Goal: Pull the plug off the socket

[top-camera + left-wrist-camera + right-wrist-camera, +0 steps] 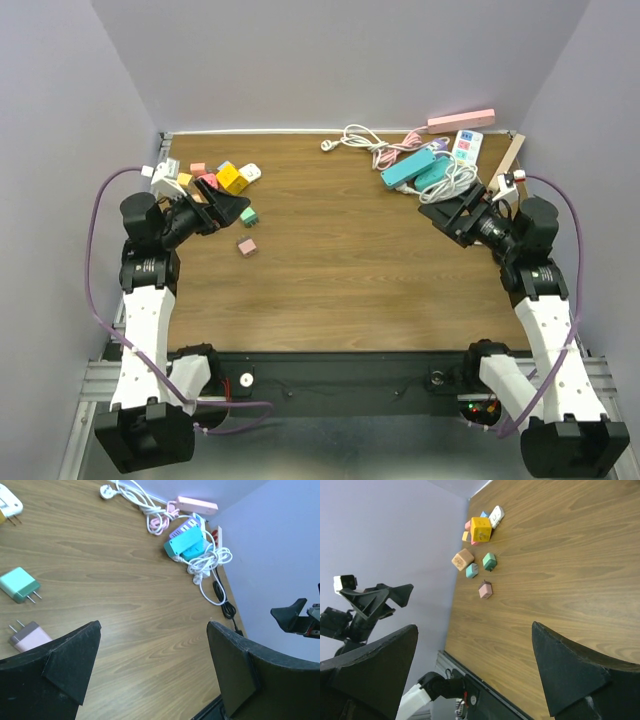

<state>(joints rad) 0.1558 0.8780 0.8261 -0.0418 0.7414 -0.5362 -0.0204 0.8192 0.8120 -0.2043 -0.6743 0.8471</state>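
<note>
No legible text, labels or numbers anywhere; markings on the adapters and power strips too small to read.

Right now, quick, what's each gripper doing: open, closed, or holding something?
Left gripper: open, holding nothing.
Right gripper: open, holding nothing.

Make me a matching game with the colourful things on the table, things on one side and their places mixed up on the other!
Things:
1. yellow cube adapter
2. teal power strip
3. long pink power strip
4. small pink adapter

Places:
A. against the back wall
B. alone, closest to the near edge of the table
C. among other adapters, far left
D. tangled in white cable

Pairs: 1-C, 2-D, 3-A, 4-B.
</note>
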